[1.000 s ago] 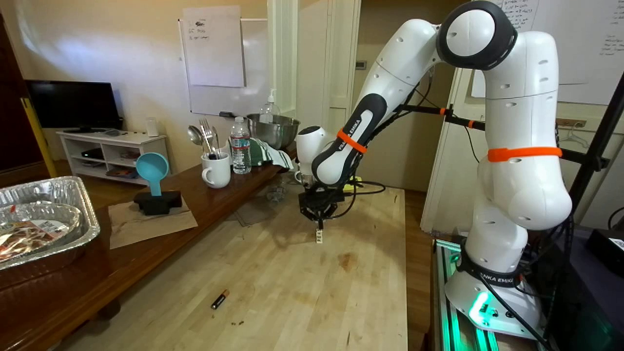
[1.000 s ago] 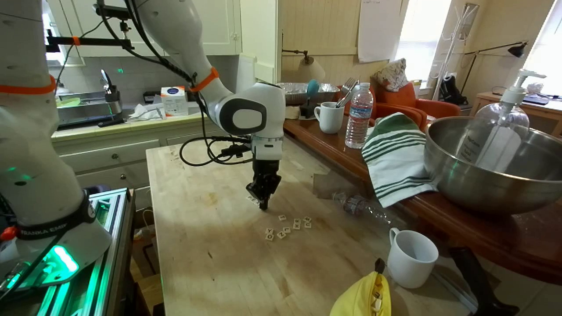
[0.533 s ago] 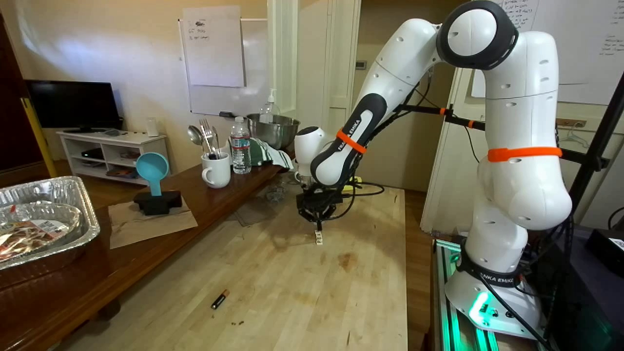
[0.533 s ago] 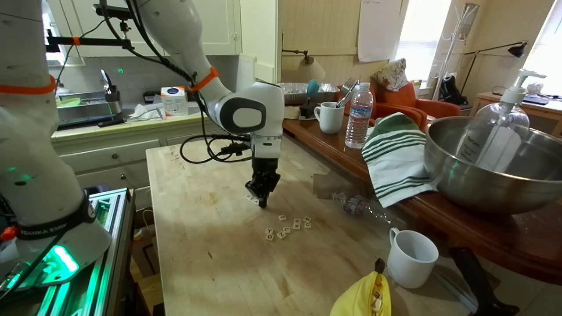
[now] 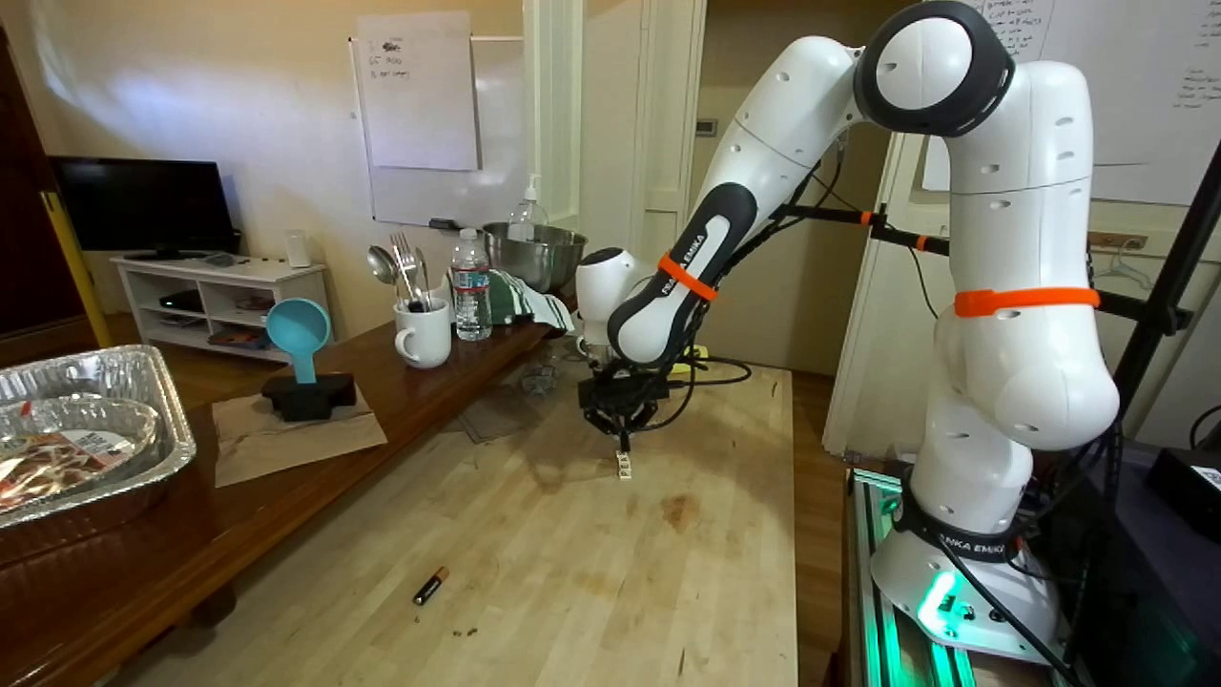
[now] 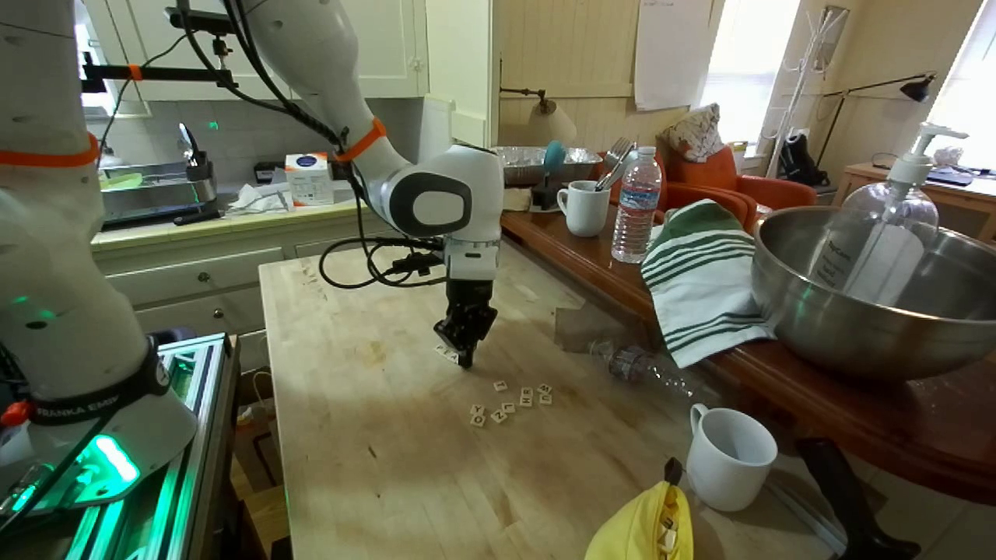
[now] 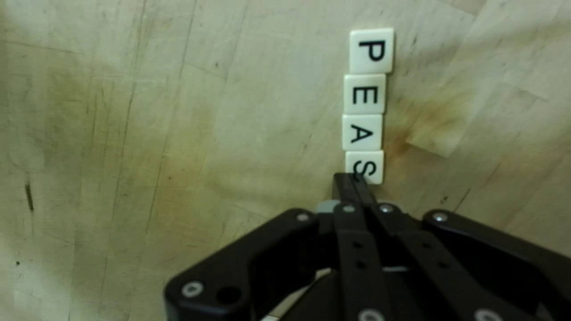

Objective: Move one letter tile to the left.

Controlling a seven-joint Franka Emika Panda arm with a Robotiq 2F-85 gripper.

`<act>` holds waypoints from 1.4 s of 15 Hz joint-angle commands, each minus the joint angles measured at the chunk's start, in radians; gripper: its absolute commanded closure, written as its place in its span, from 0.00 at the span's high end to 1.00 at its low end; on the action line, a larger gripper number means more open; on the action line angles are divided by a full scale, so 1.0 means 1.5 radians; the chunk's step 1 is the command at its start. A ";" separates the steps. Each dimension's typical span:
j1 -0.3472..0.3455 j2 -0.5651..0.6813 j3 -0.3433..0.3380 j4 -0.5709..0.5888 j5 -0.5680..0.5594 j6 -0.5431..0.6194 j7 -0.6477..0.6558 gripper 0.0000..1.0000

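Found claw (image 7: pixel 353 176) fully together, partly covering letter tile S (image 7: pixel 366 162) in wrist view; couldn't judge contact. Spotted scattered tiles (image 6: pixel 508 407) near claw only in an exterior view.

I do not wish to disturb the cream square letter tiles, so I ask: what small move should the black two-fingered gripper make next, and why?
I would probably lift the gripper straight up. In the wrist view, the S tile seems already against the A tile, completing the word PEAS, and the shut fingers overlap the S tile's lower edge, so a sideways sweep might disturb it.
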 commanded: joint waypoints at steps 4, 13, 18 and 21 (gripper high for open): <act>-0.005 0.015 0.007 0.000 -0.021 0.017 0.019 0.00; -0.003 -0.002 0.005 0.001 -0.049 0.017 0.018 0.00; -0.013 -0.017 0.022 -0.003 -0.028 0.015 -0.035 0.00; -0.023 -0.033 0.042 -0.010 -0.010 0.024 -0.121 0.00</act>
